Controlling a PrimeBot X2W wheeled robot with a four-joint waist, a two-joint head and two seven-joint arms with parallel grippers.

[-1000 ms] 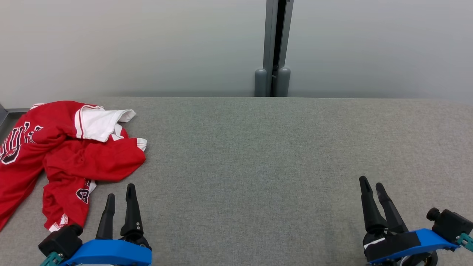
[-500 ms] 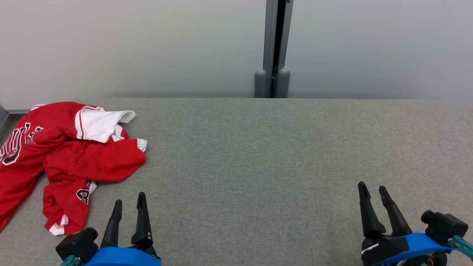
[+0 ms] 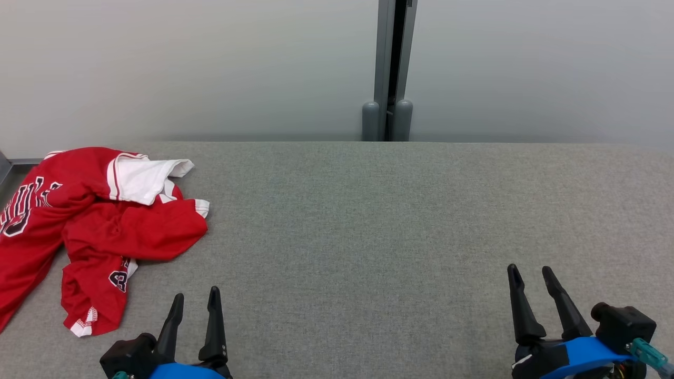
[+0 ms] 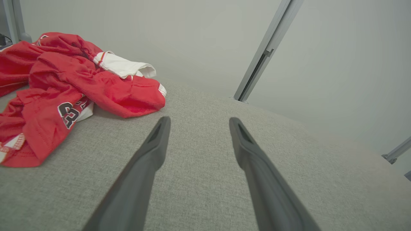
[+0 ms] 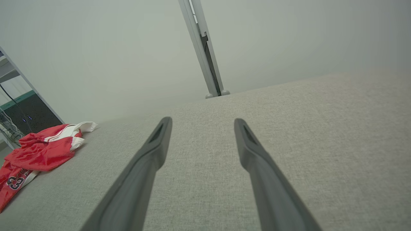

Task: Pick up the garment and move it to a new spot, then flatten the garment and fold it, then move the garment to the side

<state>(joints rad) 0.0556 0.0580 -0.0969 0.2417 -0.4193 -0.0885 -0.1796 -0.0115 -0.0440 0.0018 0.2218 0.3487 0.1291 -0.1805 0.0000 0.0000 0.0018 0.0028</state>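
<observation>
The garment (image 3: 89, 231) is a red jersey with white trim and dark lettering, lying crumpled at the left end of the grey fabric table (image 3: 368, 221). Its left part runs off the head view's edge. My left gripper (image 3: 196, 297) stands open near the front edge, a little right of the garment's lower tip and apart from it. In the left wrist view the garment (image 4: 64, 93) lies up and left of the open left gripper (image 4: 199, 122). My right gripper (image 3: 528, 272) is open at the front right, nothing between its fingers. The right wrist view has the garment (image 5: 38, 150) far left of the right gripper (image 5: 202, 122).
A pale wall runs behind the table, with a grey vertical post (image 3: 388, 68) at its middle. A shelf with dark equipment (image 5: 19, 112) stands beyond the table's left end. The table's grey cloth stretches bare from the garment to the right edge.
Both grippers have drawn back toward the front edge; the left one has also shifted right, away from the garment. The garment has not moved. Both stay open.
</observation>
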